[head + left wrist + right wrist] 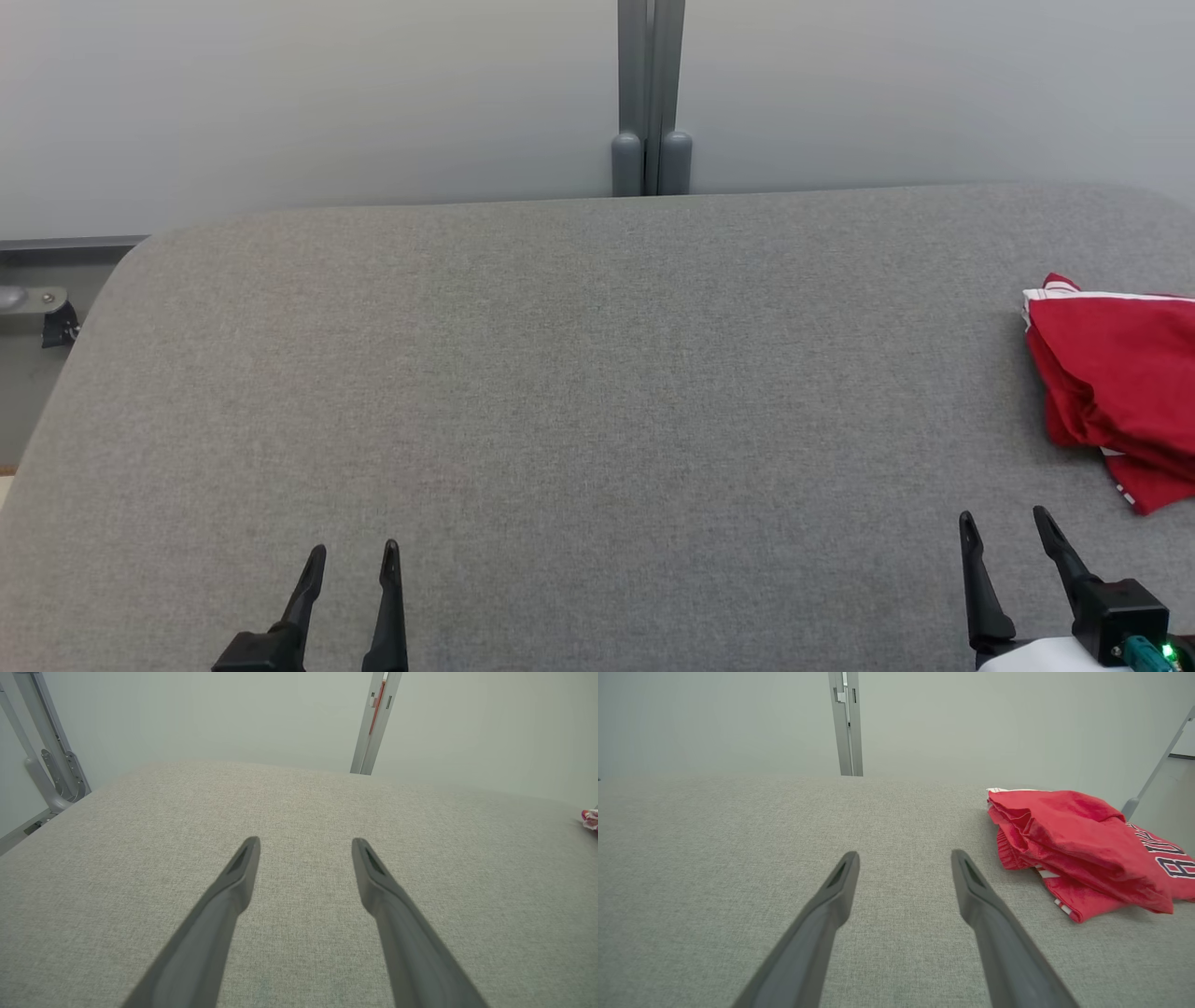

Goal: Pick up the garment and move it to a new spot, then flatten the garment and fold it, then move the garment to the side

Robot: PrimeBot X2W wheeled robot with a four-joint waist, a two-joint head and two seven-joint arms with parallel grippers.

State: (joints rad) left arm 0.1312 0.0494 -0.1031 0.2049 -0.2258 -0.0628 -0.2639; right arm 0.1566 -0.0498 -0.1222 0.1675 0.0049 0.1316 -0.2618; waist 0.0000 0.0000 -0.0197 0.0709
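Note:
The garment is red with white trim and dark lettering. It lies bunched and roughly folded at the far right of the grey fabric table, cut off by the head view's right edge. In the right wrist view the garment sits ahead and to the right of my right gripper, apart from it. My right gripper is open and empty near the front right. At the front left my left gripper is open and empty, far from the garment, of which a sliver shows at the left wrist view's right edge.
A grey post stands behind the table's far edge against a pale wall. A metal bracket is off the table's left side. The table's corners are rounded. Bare grey fabric spreads across the middle and left of the table.

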